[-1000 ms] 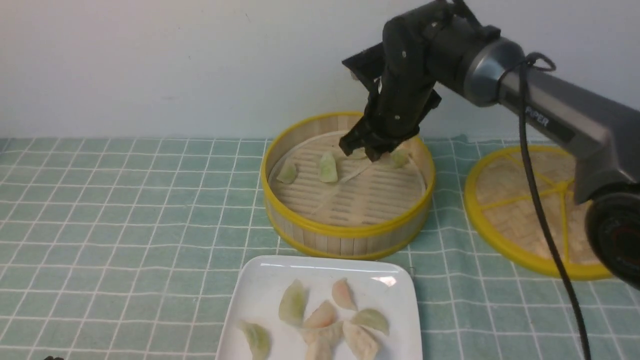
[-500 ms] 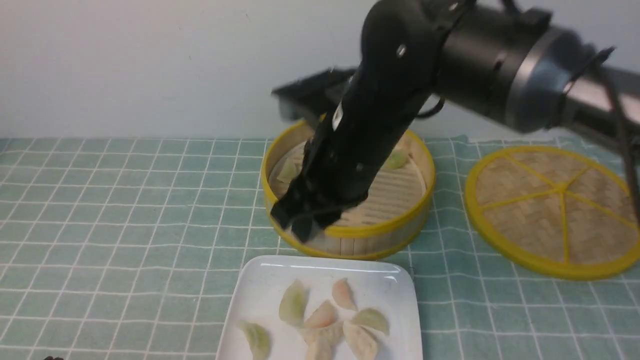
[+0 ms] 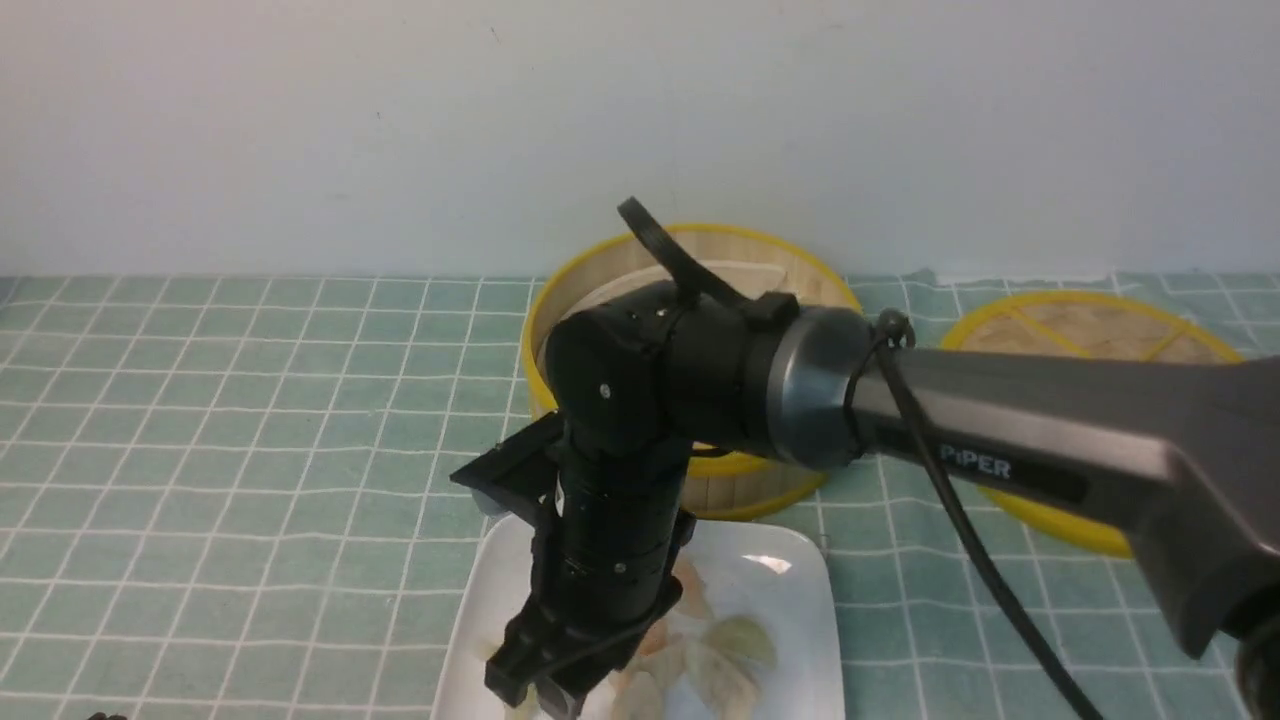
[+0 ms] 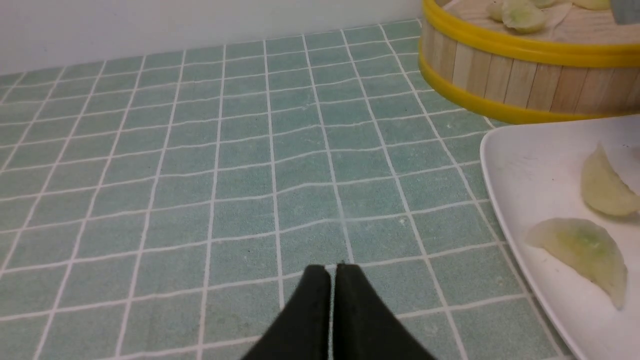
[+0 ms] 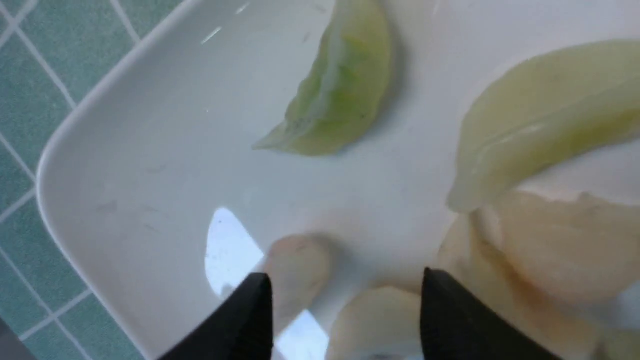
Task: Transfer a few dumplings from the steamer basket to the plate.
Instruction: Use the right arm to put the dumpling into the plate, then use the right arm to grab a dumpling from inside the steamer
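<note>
The white square plate lies at the front with several dumplings on it. My right gripper hangs low over the plate's left part, jaws wide open. In the right wrist view the right gripper has a cream dumpling and a pinkish one lying on the plate between its fingers; a green dumpling lies further off. The steamer basket stands behind, mostly hidden by the arm. My left gripper is shut and empty over the cloth, left of the plate.
A flat woven lid with yellow spokes lies right of the basket, partly behind my right arm. A green checked cloth covers the table. The left wrist view shows the basket's wall with a green dumpling inside.
My right gripper has come out of the steamer basket, swung forward and down, and now hangs open low over the plate. The left gripper has not visibly moved.
</note>
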